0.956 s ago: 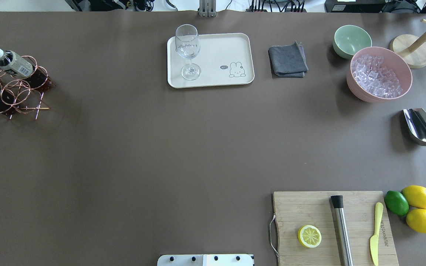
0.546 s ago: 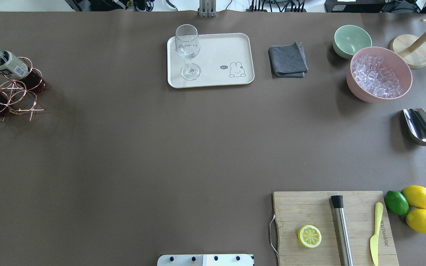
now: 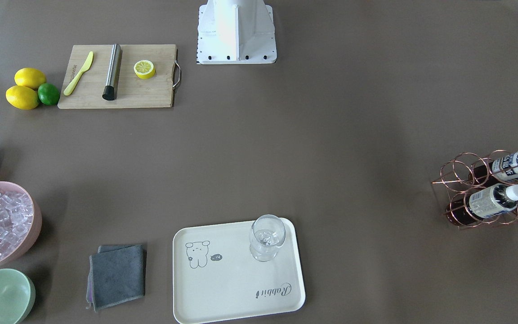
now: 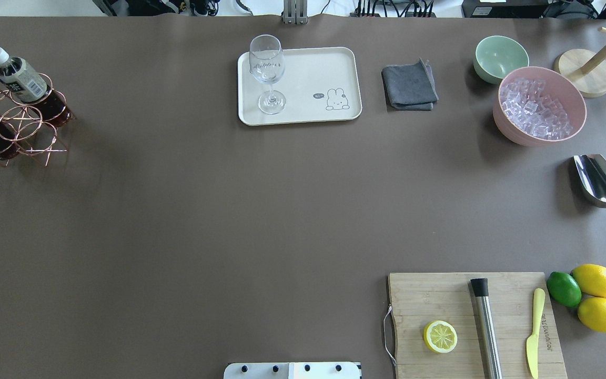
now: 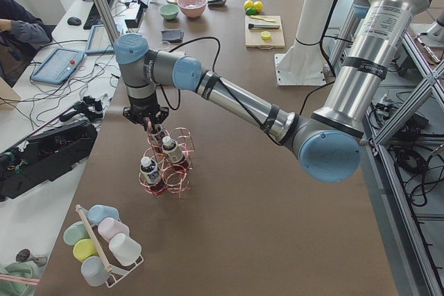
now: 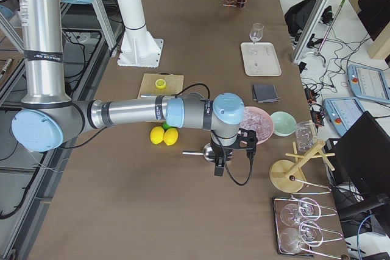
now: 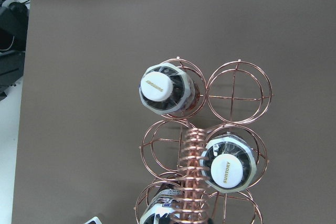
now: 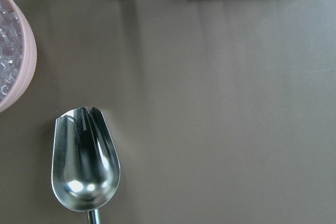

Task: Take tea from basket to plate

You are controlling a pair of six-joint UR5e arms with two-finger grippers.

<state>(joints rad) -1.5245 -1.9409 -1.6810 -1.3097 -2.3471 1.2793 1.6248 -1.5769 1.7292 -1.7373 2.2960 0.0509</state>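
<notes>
The copper wire basket (image 4: 25, 125) is at the table's far left, also seen in the front view (image 3: 461, 167) and the left view (image 5: 182, 173). It holds three tea bottles (image 4: 19, 79) with white caps (image 7: 159, 86). In the left wrist view the coiled handle (image 7: 190, 166) runs between the cells right below the camera; no fingers show. My left gripper (image 5: 148, 121) is at the top of the handle; it is closed on it. The cream plate (image 4: 308, 68) lies far centre (image 3: 232, 288). My right gripper (image 6: 218, 164) hangs over the metal scoop (image 8: 84, 171); it is open.
A wine glass (image 4: 267, 73) stands on the plate's left part. A grey cloth (image 4: 409, 87), green bowl (image 4: 500, 55) and pink bowl of ice (image 4: 508, 131) sit to its right. A cutting board (image 4: 440, 297) with a lemon half is near right. A cup rack (image 5: 104, 240) stands beyond the basket.
The basket with its bottles swung left and then back to the right and a little farther away. The bottles stand more upright now. Nothing else moved.
</notes>
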